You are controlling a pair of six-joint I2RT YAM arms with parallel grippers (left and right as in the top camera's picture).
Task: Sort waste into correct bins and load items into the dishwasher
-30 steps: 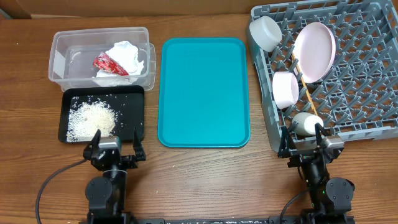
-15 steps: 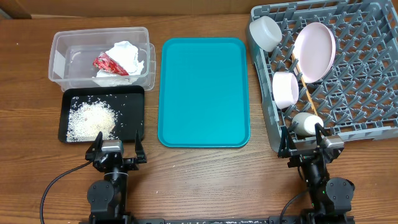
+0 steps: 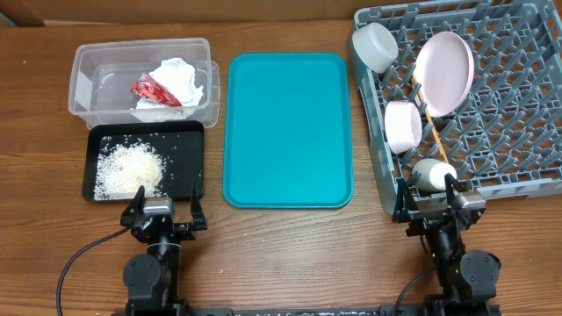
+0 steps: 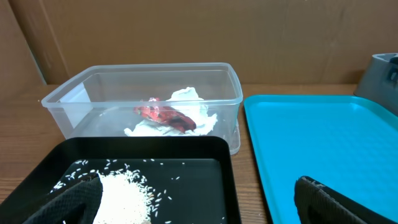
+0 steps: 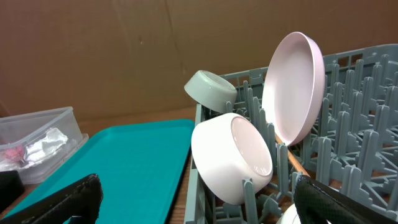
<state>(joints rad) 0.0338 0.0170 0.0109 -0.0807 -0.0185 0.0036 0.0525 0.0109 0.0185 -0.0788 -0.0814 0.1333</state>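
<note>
From above, the clear tub [image 3: 86, 88] sits far left with the red wrapper [image 3: 155, 90] and white napkin [image 3: 183, 77] inside. Just near of it, the black tray [image 3: 190, 158] carries the rice [image 3: 128, 169]. The teal tray [image 3: 287, 130] lies bare in the middle. The dish rack [image 3: 514, 145] on the right holds the plate [image 3: 444, 74], the dish [image 3: 404, 125], a bowl [image 3: 373, 46], a small cup [image 3: 428, 175] and the chopsticks [image 3: 434, 132].

The left gripper [image 3: 164, 204] hovers at the black tray's near edge, its jaws spread wide around nothing. The right gripper [image 3: 428, 198] sits at the rack's near corner, equally wide and empty, with the cup just beyond it.

The left wrist view looks over the rice to the tub, with the teal tray on the right.

In the right wrist view, the dish and plate stand on edge among the pegs, and the bowl is tipped behind them.
</note>
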